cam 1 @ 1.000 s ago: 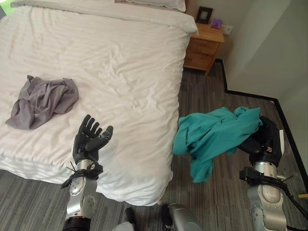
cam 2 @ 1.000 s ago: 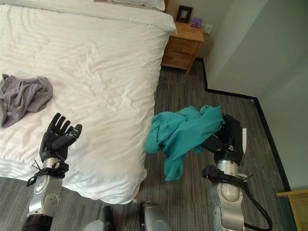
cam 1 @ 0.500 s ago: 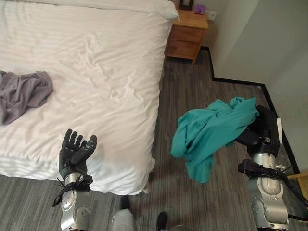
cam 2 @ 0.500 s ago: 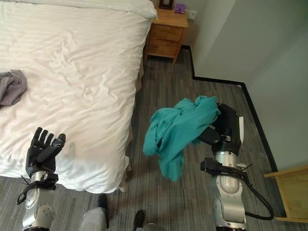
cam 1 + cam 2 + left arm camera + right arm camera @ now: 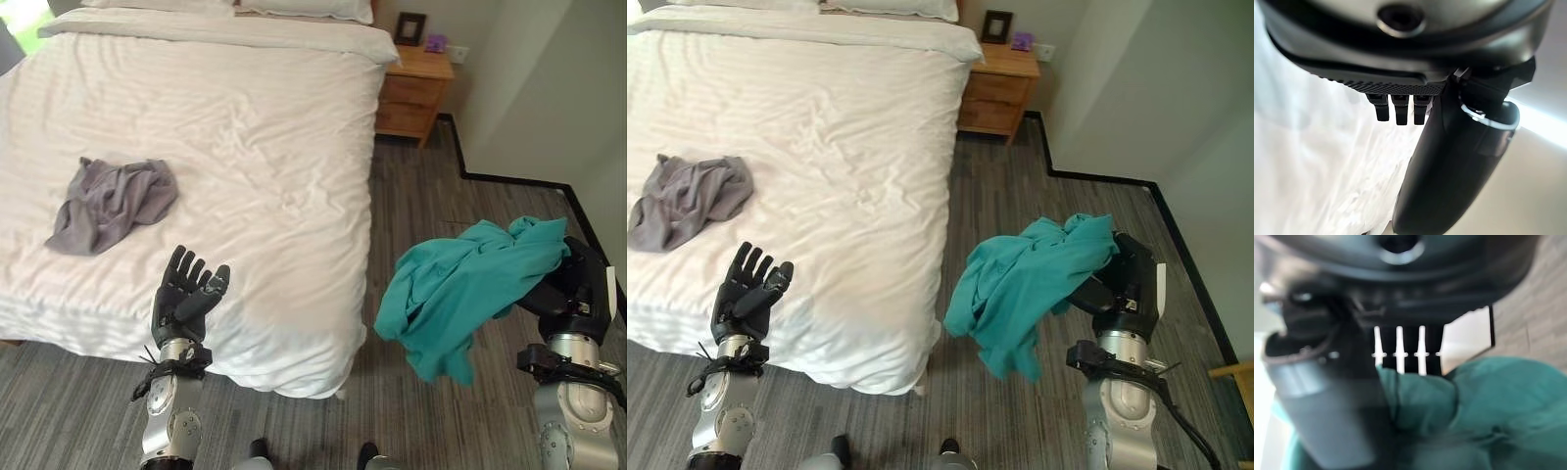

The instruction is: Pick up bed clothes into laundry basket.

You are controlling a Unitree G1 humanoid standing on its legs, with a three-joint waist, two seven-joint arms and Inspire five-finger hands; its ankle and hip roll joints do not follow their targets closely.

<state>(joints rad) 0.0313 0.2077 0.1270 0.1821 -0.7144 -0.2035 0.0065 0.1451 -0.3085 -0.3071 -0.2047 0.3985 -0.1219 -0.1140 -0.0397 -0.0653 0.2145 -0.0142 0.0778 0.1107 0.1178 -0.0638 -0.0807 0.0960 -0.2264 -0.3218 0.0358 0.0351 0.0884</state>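
Note:
A teal garment (image 5: pixel 464 288) hangs in the air over the floor beside the bed, held up by my right hand (image 5: pixel 571 290), whose fingers are curled into the cloth (image 5: pixel 1484 406). A crumpled grey garment (image 5: pixel 110 200) lies on the white bed (image 5: pixel 255 147), toward its left side. My left hand (image 5: pixel 185 297) is raised upright over the bed's near edge with straight fingers and holds nothing; it is well short of the grey garment.
A wooden nightstand (image 5: pixel 414 90) with a small picture frame stands at the bed's far right corner. Grey striped floor (image 5: pixel 441 196) runs between the bed and the walls (image 5: pixel 549 88) on the right. Pillows lie at the head of the bed (image 5: pixel 294 8).
The camera has swung, so the whole scene shifted right and back. My right hand still holds the teal garment, which now sits further right and lower. The left hand stays raised and open.

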